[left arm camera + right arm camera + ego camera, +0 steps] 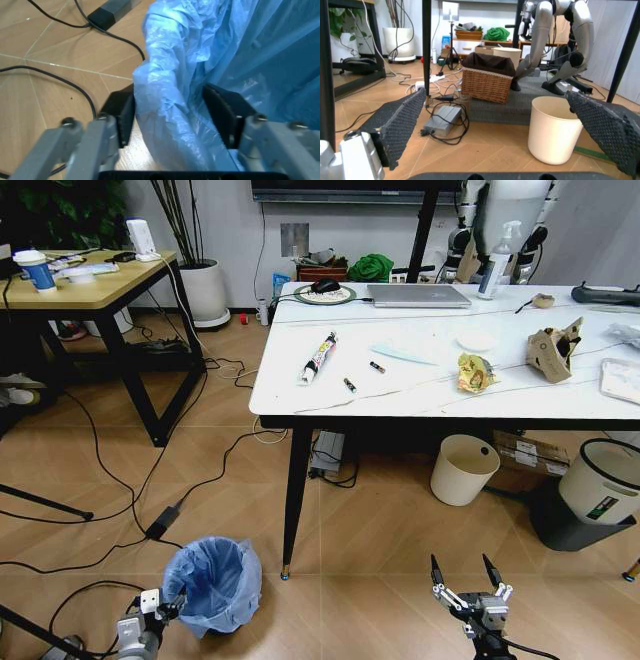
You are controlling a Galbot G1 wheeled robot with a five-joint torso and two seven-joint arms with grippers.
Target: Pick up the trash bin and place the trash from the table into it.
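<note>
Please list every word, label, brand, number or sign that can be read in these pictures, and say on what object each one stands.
No text can be read.
White bin with black rim: dark label, too small.
Paper cup on the wooden desk: print blurred.
Rolled wrapper on the table: print too small.

Wood-look tiled floor [390, 530] crossed by black cables [100, 480]. Wooden-topped desk [95, 290] with black legs at far left. White planter [205, 288] against pale wall [225, 220]. Wicker basket [487, 80] on grey mat [520, 105]. Cream bin [463, 469] nearby.
</note>
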